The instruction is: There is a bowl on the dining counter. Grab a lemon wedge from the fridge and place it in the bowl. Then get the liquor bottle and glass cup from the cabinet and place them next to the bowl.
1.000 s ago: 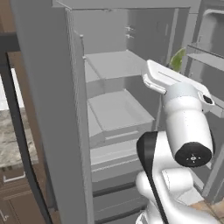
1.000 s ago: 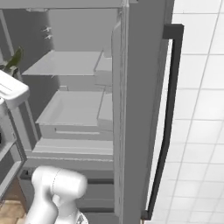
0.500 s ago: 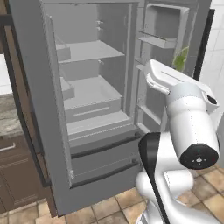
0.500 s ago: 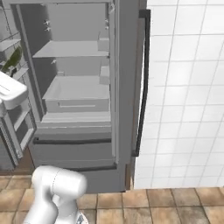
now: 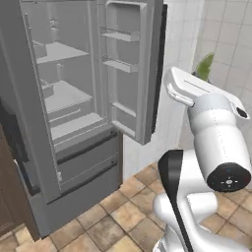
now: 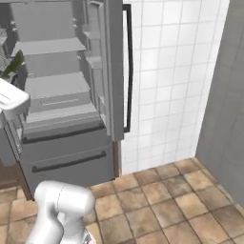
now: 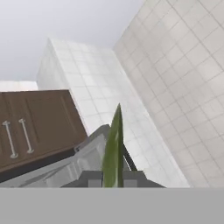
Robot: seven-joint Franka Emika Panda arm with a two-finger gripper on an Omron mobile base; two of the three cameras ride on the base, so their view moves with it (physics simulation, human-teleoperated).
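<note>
Fridge (image 5: 74, 162) open, both doors swung wide, shelves bare. Gripper (image 7: 114, 177) pinched tight on the lemon wedge (image 7: 113, 153), held up near the white tiled wall (image 6: 167, 86). Green sliver behind the arm, probably the same wedge (image 5: 204, 66).

One fridge (image 5: 74, 118), both upper doors open, with two lower drawers beneath. Inner shelves visible in the main compartment: three; door bins on the open door: three. One lemon wedge (image 7: 113, 151); one brown wall cabinet (image 7: 35, 127) carrying two metal handles.
</note>
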